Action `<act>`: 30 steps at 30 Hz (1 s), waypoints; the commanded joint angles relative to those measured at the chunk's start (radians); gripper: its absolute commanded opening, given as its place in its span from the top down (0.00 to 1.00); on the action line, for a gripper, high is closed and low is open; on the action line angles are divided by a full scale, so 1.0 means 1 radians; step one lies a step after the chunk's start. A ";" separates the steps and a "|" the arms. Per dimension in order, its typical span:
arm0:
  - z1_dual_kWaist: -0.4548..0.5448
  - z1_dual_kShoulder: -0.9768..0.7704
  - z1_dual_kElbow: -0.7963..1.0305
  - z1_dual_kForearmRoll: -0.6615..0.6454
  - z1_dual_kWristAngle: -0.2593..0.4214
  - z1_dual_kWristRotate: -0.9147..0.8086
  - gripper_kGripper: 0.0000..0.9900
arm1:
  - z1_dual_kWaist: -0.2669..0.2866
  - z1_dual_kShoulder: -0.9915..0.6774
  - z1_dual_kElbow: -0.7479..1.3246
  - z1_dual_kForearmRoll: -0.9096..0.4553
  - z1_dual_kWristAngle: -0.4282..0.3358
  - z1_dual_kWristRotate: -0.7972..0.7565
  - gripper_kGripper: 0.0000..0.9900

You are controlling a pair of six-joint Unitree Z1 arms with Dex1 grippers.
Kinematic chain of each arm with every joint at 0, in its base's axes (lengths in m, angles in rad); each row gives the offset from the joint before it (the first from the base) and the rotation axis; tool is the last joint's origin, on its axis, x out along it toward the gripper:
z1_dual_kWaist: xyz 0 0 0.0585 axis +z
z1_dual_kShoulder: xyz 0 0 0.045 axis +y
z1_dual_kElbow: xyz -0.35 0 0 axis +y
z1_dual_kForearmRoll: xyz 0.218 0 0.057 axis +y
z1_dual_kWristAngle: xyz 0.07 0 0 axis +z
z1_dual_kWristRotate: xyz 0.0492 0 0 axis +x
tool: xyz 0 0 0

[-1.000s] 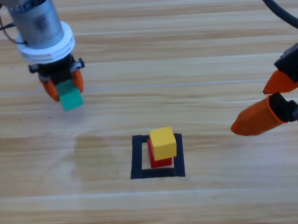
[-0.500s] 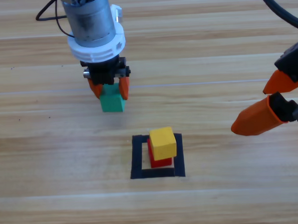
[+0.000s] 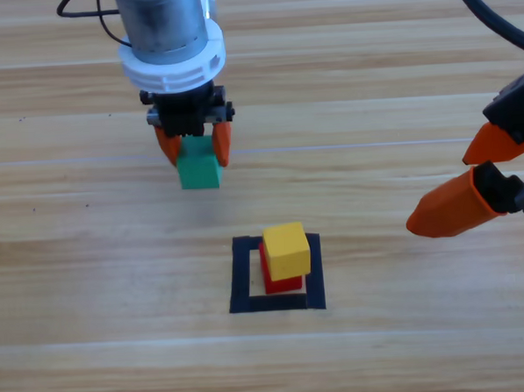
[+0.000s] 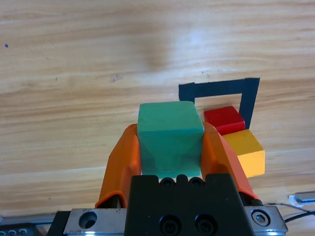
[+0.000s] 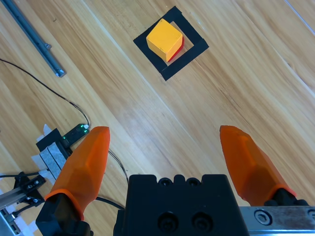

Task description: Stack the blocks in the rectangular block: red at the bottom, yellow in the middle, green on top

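While the green cube (image 3: 198, 170) sat clamped between the orange jaws of the left gripper (image 3: 195, 152), it hung above bare wood, up and left of the rectangular block (image 3: 276, 275) and well apart from it. Inside that tape outline the yellow cube (image 3: 287, 250) rested on the red cube (image 3: 282, 281). The right gripper (image 3: 481, 179) waited at the right edge, jaws spread wide and holding nothing.
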 commanded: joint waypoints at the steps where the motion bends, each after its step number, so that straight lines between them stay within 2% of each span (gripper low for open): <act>1: -0.058 0.013 0.027 0.010 0.011 -0.036 1.00 | -0.029 0.016 0.030 -0.007 0.006 0.009 0.01; 19: -0.190 -0.043 0.022 0.012 0.034 -0.179 1.00 | -0.029 0.020 0.028 -0.007 0.004 0.007 0.01; 30: -0.216 -0.021 0.007 0.012 0.039 -0.194 1.00 | -0.029 0.025 0.028 -0.007 0.004 0.007 0.01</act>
